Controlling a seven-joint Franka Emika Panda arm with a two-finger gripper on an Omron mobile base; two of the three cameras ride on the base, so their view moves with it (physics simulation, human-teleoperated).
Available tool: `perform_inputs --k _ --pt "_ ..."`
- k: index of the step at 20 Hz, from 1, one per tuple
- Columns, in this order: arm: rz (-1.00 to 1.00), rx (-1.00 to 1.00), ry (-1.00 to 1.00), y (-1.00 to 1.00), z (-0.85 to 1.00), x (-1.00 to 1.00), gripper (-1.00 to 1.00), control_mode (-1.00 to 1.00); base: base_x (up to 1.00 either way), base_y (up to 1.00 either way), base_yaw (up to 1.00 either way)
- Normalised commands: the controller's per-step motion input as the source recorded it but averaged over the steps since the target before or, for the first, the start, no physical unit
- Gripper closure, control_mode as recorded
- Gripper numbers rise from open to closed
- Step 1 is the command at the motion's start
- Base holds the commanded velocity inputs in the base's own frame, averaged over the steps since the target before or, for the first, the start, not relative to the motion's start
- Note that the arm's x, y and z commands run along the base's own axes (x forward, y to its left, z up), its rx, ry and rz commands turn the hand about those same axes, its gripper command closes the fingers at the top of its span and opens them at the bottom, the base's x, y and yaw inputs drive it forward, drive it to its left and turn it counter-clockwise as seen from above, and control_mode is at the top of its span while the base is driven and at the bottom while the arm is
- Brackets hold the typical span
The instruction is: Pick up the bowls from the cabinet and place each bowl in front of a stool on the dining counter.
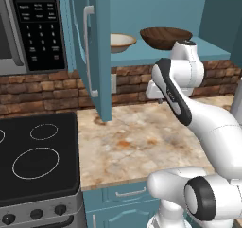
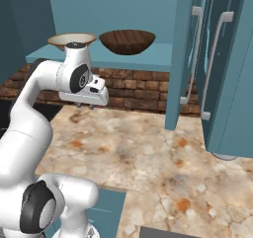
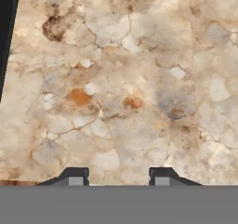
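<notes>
Brown bowl: wide, shallow, dark wood-grained bowl [image 1: 165, 37], upright on the cabinet shelf [image 1: 215, 52].
Cream bowl: smaller beige-cream bowl [image 1: 120, 42] with a tan rim, on the same shelf, just beside the brown bowl on the side nearer the open door, not touching it.
Cabinet: teal-blue wall cabinet [image 2: 94, 7], its panelled door [image 1: 94, 57] swung open, with a light vertical bar handle [image 1: 87, 49].
Gripper: the gripper [image 3: 119, 175] hangs below the shelf and faces down at the marble worktop [image 3: 116, 88]; its two dark fingertips [image 3: 76, 176] stand apart with only worktop between them, grasping nothing.
Left base view adds: a black microwave keypad [image 1: 38, 26] on the far side of the open door from the bowls, and a black stove top [image 1: 35, 156] with white ring marks below it.
Right base view adds: two more teal doors with bar handles [image 2: 217, 59] on the brown bowl's side of the shelf, and the brick backsplash [image 2: 133, 86] under the shelf.
Hand view adds: rust veining of the worktop seen close, with a dark strip of stove at one edge.
Count: two bowls, one open cabinet, one shelf, one gripper.
</notes>
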Motion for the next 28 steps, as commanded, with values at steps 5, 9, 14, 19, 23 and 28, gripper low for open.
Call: perform_inputs --k 5,9,14,19,23,28 --pt "-0.05 0.0 0.0 -0.15 0.0 -0.18 -1.0 -1.0 0.0 0.0 0.0" --pt "-0.34 0.03 0.0 -0.57 0.24 -0.49 -1.0 -1.0 0.0 0.0 0.0" --pt "-0.54 0.05 -0.01 -0.18 0.51 -0.17 -1.0 -1.0 0.0 0.0 0.0" --pt "-0.51 0.09 -0.07 0.0 0.29 0.0 -1.0 -1.0 0.0 0.0 0.0" --pt "-0.43 0.17 -0.1 -0.1 0.32 0.0 -1.0 -1.0 0.0 0.0 0.0" --pt "-0.15 0.32 -0.25 -0.41 0.16 -0.01 -1.0 -1.0 0.0 0.0 0.0"
